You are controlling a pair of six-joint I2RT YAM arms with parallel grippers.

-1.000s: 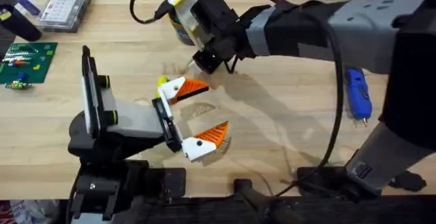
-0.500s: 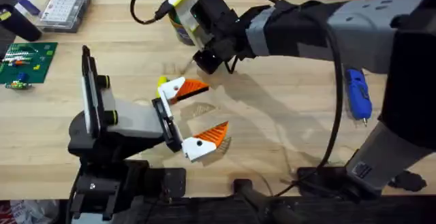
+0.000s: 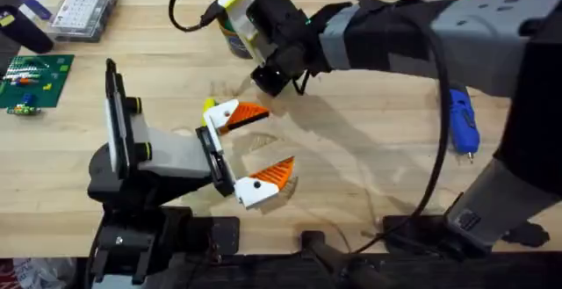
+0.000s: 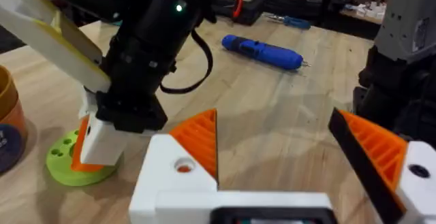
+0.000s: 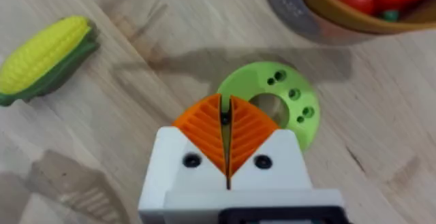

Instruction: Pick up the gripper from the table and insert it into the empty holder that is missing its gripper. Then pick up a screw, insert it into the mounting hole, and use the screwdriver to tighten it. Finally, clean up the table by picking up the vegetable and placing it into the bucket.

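A lime-green ring lies flat on the table beside the orange bucket [image 5: 340, 9], which holds red toys. My right gripper [image 5: 225, 118] points down at the ring's near rim with its orange pads shut together and a small dark thing visible between them. From the left wrist view its tip [image 4: 92, 139] rests on the ring [image 4: 68, 169]. Overhead, the right gripper [image 3: 268, 80] covers the ring and part of the bucket [image 3: 230, 39]. My left gripper [image 3: 256, 145] stands open and empty mid-table. The blue screwdriver [image 3: 461, 122] lies at the right. The loose gripper and holder are out of view.
A toy corn cob [image 5: 44, 57] lies close to the ring. A clear compartment box [image 3: 83, 8] and a green circuit board [image 3: 35, 80] sit at the far left. The right arm [image 3: 395, 34] stretches across the table's far side.
The right arm has edged very slightly to the right over the ring. The left arm has not moved.
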